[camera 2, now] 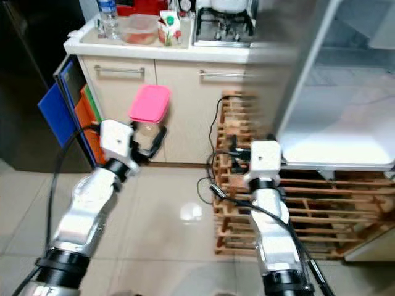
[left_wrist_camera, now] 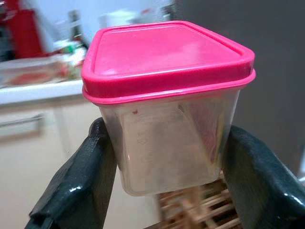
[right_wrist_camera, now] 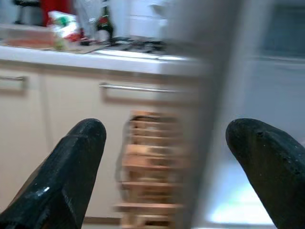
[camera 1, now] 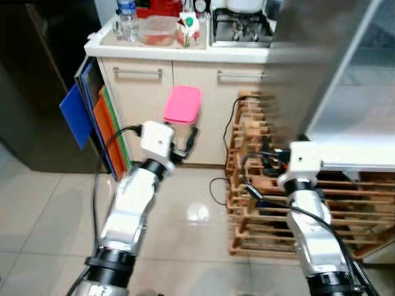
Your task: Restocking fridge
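**Q:** Head views first, taking the wooden rack (camera 1: 296, 203) as the landmark. What sits furthest to its left?

**A:** Flat blue (camera 1: 75, 115) and orange (camera 1: 106, 132) boards lean against the end of the cream cabinet (camera 1: 185, 105), well left of the rack. Nearer the rack, the left gripper (camera 1: 183, 143) is raised in front of the cabinet doors, closed around a clear container with a pink lid (camera 1: 182, 105). The tub is upright, above the tiled floor (camera 1: 49, 209), level with the rack's top.

**Q:** How firm does that grasp look?

**A:** In the left wrist view one black finger (left_wrist_camera: 78, 186) presses each side wall of the tub below the lid rim. Something pale and reddish lies inside; what it is cannot be made out.

**Q:** And above the rack?

**A:** On the counter (camera 1: 179, 52), up and left of the rack, stand a water bottle (camera 1: 128, 21), a clear bowl with red contents (camera 1: 158, 31) and a small carton (camera 1: 189, 29). A gas hob (camera 1: 241, 31) lies almost straight above the rack.

**Q:** At the rack itself?

**A:** The right gripper (right_wrist_camera: 162, 162) is in front of the rack's upper part, fingers spread wide with nothing between them. Black cables (camera 1: 228, 179) hang along the rack's left edge.

**Q:** To its right?

**A:** The open fridge (camera 1: 364, 123), its white shelf (camera 2: 339, 148) just above the rack's right end. Its grey side wall (camera 1: 296, 80) is blurred.
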Tool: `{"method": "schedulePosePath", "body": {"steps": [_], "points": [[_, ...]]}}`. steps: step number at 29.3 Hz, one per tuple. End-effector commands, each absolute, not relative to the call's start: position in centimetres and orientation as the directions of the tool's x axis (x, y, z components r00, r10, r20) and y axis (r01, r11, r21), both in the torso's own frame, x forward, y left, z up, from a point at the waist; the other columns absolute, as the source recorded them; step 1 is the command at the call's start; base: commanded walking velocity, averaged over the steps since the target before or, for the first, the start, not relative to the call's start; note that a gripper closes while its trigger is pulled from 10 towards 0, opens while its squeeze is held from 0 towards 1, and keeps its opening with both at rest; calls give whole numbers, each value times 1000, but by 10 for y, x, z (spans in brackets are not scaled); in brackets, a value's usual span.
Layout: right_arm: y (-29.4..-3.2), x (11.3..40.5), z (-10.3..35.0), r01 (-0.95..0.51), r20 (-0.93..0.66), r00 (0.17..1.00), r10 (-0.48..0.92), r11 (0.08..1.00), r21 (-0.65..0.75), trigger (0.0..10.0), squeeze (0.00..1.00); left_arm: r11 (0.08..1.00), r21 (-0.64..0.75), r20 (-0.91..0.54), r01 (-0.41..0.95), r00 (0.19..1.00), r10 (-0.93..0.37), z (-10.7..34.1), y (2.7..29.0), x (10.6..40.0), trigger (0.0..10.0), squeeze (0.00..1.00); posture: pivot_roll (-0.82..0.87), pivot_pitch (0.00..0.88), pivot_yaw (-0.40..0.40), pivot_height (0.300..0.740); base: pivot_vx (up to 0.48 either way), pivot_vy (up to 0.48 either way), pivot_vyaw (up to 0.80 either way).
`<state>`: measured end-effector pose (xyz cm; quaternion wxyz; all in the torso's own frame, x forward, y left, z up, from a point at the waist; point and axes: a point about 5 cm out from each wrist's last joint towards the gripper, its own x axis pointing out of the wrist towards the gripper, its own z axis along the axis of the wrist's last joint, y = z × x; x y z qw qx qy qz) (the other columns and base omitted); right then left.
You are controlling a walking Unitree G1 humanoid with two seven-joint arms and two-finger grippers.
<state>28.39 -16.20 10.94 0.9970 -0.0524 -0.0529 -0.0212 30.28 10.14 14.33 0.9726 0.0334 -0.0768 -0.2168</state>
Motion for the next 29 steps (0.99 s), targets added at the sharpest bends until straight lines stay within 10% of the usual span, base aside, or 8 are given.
{"method": "schedulePosePath", "body": {"steps": [1, 15, 29], "points": [[-155, 286, 111, 28, 121, 993, -17, 996, -90, 10000, 0, 911, 119, 144, 394, 902, -408, 148, 110, 305, 10000, 0, -49, 0, 27, 740, 0, -469, 0], [-155, 288, 109, 13, 116, 993, 0, 994, -113, 10000, 0, 914, 94, 158, 394, 901, -405, 150, 105, 313, 10000, 0, -73, 0, 27, 740, 20, -460, 0], [-157, 285, 103, 15, 92, 996, -5, 994, -106, 10000, 0, 894, 120, 158, 433, 880, -447, 151, 99, 314, 10000, 0, -72, 0, 38, 740, 21, 0, -353]]}}
